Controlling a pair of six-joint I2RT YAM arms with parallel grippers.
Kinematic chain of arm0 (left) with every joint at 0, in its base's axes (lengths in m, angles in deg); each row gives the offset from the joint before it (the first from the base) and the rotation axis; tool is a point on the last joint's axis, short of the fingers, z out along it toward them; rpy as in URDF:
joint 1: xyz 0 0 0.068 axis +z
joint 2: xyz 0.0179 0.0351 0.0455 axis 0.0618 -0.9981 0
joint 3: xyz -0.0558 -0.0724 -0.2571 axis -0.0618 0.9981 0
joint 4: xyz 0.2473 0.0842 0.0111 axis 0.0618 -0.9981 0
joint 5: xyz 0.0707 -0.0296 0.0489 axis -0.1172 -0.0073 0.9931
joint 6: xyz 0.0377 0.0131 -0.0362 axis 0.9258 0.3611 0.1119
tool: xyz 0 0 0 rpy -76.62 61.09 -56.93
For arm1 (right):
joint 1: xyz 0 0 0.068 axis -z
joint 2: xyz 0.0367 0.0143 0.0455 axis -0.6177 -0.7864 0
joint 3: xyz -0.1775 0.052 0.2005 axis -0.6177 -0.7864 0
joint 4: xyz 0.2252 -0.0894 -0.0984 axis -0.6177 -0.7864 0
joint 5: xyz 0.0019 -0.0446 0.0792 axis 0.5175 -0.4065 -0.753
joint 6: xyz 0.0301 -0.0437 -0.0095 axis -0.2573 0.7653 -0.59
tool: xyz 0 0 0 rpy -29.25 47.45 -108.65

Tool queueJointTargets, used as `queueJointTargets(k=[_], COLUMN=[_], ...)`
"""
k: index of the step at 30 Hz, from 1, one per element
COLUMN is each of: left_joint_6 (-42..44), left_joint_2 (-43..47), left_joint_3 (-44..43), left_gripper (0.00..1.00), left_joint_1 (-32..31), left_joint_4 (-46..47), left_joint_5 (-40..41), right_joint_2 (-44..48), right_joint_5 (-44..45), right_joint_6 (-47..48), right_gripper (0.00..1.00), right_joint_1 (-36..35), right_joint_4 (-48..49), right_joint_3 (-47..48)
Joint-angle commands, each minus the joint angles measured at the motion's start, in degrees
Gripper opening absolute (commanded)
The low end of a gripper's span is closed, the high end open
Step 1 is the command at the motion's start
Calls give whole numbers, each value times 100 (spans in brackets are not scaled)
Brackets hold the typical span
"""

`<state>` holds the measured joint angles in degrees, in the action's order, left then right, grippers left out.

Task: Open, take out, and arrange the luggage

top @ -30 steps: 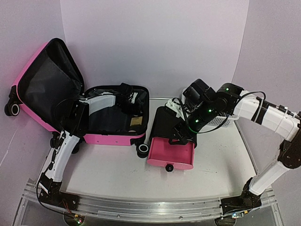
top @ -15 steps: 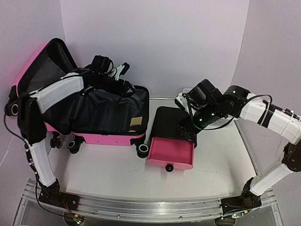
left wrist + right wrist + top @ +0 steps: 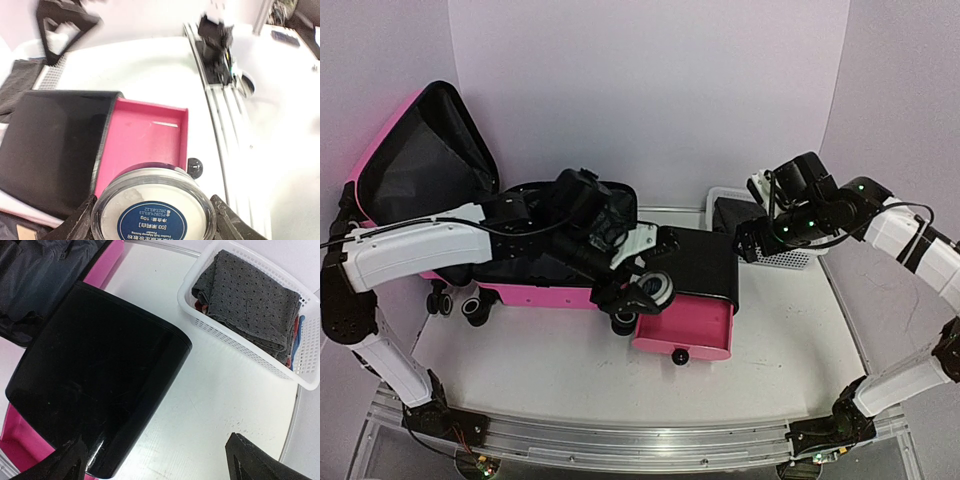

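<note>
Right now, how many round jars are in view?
1. The round jar is held between the left arm's fingers, at the left edge of the open pink drawer. More could be hidden inside the luggage, whose interior the arm partly blocks.

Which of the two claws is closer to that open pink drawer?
Left. The left gripper holds a round jar just above the pink drawer; the right gripper hovers farther back, open, between the black cabinet and the white basket.
</note>
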<state>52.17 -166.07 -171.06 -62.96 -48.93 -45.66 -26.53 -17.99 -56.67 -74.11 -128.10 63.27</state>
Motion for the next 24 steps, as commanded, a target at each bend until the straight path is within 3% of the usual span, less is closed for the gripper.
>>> queueJointTargets(k=[1, 10, 17, 24], left_joint_6=[665, 1313, 1213, 1162], left_joint_2=[-528, -1422, -1866, -1968], left_joint_3=[-340, -1025, -1393, -1521], left_gripper=[53, 53, 56, 67], left_joint_1=[-197, -480, -548, -563], left_joint_4=[88, -518, -538, -624], left_joint_5=[247, 613, 1563, 1825], right_joint_2=[310, 374, 298, 249], right_joint_5=[-87, -162, -238, -345], right_joint_6=[-111, -219, -174, -196], right_gripper=[98, 98, 98, 98], right_joint_1=[-16, -7, -7, -11], right_joint_4=[269, 278, 311, 325], right_joint_3=[-99, -259, -233, -264])
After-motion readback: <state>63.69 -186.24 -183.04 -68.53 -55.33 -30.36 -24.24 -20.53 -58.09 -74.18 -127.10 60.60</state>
